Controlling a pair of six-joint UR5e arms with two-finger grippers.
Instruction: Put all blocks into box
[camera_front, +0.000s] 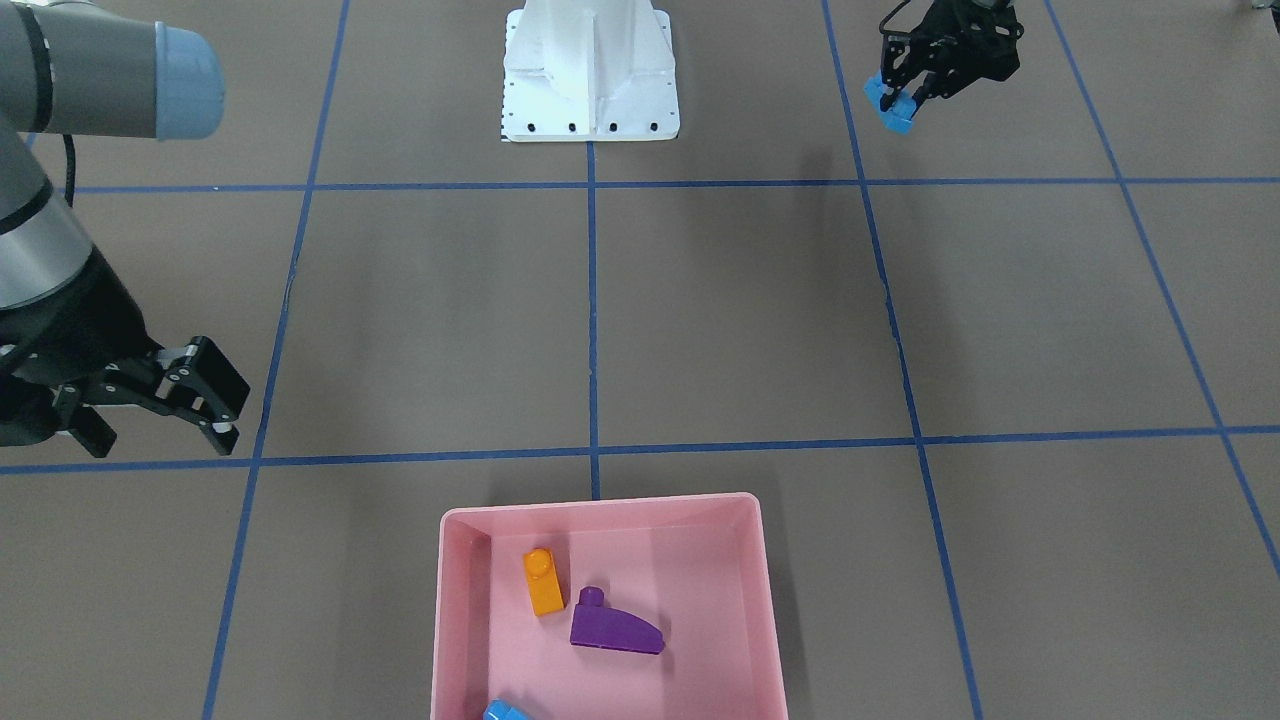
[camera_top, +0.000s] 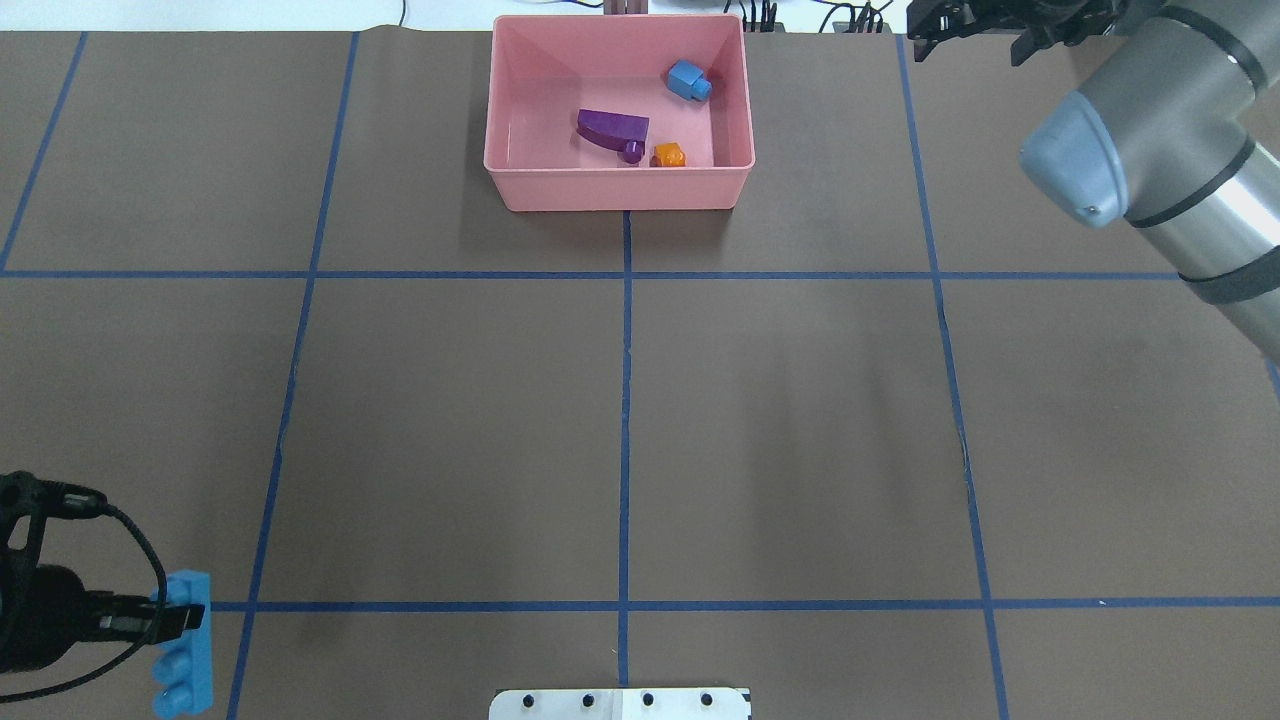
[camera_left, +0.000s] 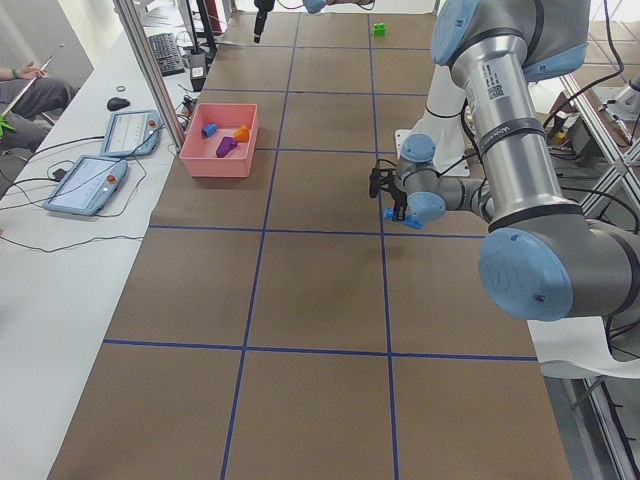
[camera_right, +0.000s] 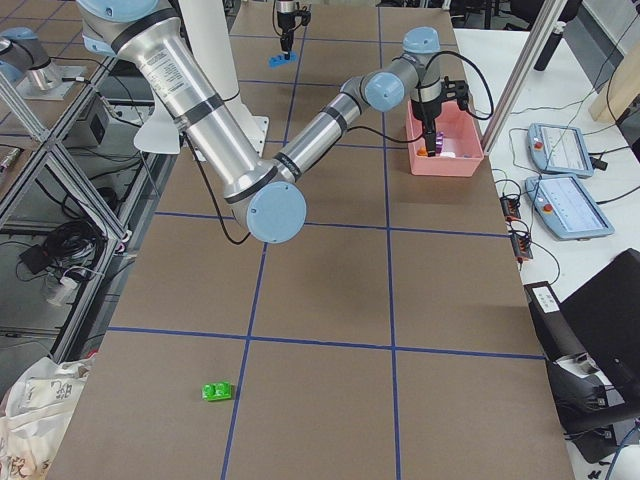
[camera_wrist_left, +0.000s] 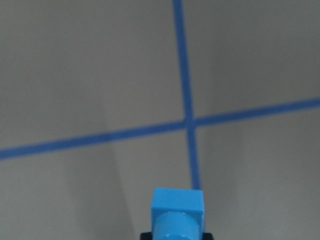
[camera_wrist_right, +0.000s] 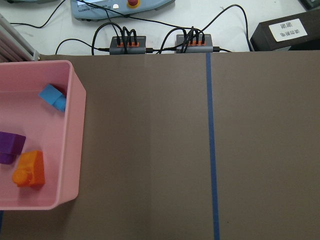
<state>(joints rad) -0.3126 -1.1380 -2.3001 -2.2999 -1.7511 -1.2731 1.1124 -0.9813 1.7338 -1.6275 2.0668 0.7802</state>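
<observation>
Closest to your left wrist camera was the long blue four-stud plastic brick (camera_wrist_left: 177, 212), clenched near one end by the fingers of the left gripper (camera_top: 180, 615). It was above the brown worktop (camera_top: 800, 420), to the left of your base, well apart from the shallow pink plastic box (camera_top: 620, 192). Your right gripper (camera_top: 972, 40) hung beside the box, fingers spread and holding nothing. Inside the box lay the small orange brick (camera_top: 668, 155), the purple sloped brick (camera_top: 612, 128) and the small blue brick (camera_top: 688, 80). The green brick (camera_right: 217, 391) sat alone on the worktop, far out toward the robot's right end.

You had an off-centre hold to worry about. On the long carry the brick could swing or slip, and its free end could catch the box wall. Both arms meeting at the box could also clash.

White labels on a black case (camera_wrist_right: 287, 29) beyond the worktop and on the left arm (camera_left: 497, 85) carried writing too small to read.
</observation>
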